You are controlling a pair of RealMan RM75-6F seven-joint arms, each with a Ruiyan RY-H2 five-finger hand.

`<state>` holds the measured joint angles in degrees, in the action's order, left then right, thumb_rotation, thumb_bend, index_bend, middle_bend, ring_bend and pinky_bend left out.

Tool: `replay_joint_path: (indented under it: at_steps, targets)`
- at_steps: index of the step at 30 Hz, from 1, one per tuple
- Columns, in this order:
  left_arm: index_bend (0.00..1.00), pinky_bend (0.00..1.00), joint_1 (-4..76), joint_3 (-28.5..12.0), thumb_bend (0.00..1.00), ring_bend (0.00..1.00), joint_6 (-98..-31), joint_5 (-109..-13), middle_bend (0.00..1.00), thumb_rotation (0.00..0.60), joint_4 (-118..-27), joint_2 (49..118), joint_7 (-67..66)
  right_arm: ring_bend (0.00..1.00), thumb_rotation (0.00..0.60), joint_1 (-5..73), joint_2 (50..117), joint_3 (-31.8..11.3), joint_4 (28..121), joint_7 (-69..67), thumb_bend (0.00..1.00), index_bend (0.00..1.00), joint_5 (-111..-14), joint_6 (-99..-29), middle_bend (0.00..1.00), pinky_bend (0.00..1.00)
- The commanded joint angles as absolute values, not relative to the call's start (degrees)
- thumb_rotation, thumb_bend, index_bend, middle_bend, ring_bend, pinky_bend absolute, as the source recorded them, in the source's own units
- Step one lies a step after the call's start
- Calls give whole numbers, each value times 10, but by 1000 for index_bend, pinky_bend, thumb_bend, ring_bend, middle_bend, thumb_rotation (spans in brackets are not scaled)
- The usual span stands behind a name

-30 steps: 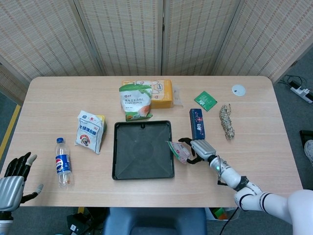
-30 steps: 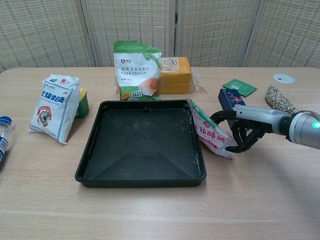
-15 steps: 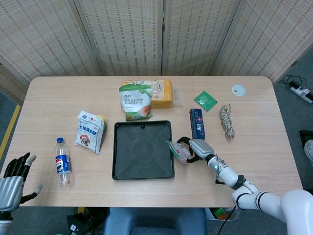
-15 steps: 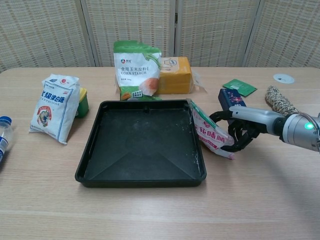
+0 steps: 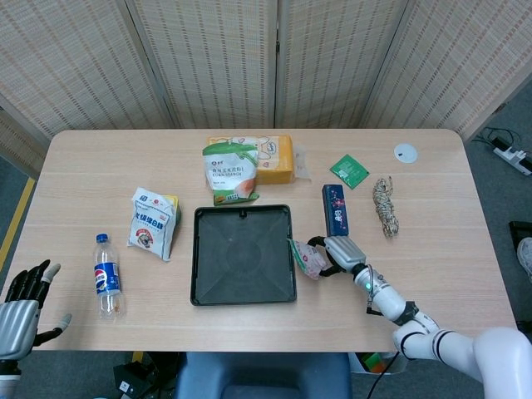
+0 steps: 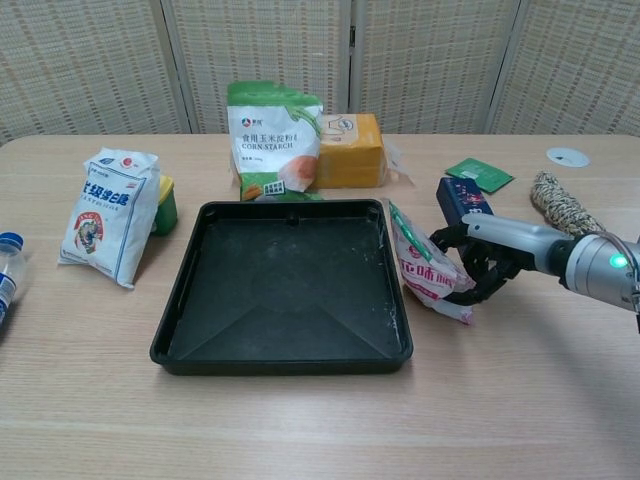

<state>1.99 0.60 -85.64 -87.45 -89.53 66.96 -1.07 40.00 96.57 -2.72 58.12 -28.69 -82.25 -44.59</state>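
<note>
Pink pouch: a small pink-and-white pouch (image 6: 428, 272) stands on edge in the right hand (image 6: 478, 262), just right of the tray, its lower end on the surface.
Right hand: fingers (image 6: 482, 288) curl round the pouch's right side with the thumb low on the near side; it is clamped on the pouch, though how firmly cannot be told.
Tray: black tray (image 6: 200, 300) with a raised rim; the pouch leans just beside its right wall, touching or nearly so; which of the two cannot be told.
Box: a dark blue box (image 6: 460, 195) lies right of the tray, just behind the hand.
Grip advice: the film looks thin and slippery, so the hold should sit across the pouch's middle, not its crimped edge, or it may fold and slide out.
Clearance: any move toward the tray should probably raise the pouch's lower end above the rim first; dragging it could catch the wall and shove the tray.
Elbow room: the wrist ought to stay clear of the box, as a brush could skew it.
Left hand: left hand (image 5: 23, 298) hangs at the surface's near edge, far left of the tray, fingers apart and holding nothing, near a bottle (image 5: 105, 275).
Farther off: a starch bag (image 6: 273, 140) stands behind the tray, a white bag (image 6: 108, 215) to its left, a twine bundle (image 6: 560, 202) well to its right.
</note>
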Motion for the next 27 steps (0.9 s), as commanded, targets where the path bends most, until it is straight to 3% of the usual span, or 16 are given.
replay_joint_path:
  at_steps: [1,11,18,27]
  targets:
    - [0,0,20,6,324,25,-857,-875,5,600,-895,670,-9,759,600,392,961,-28,587,-291,353,636,-822,-459,461,646]
    - [0,0,20,5,324,25,-862,-879,5,600,-893,666,-4,787,600,374,882,-40,682,-243,353,674,-840,-529,495,657]
    - [0,0,20,5,324,25,-867,-887,6,600,-890,668,2,795,600,407,821,-92,775,-89,353,693,-800,-520,512,657]
    - [0,0,17,5,324,25,-869,-883,5,600,-877,670,15,809,600,465,850,-143,799,142,353,724,-693,-505,545,669]
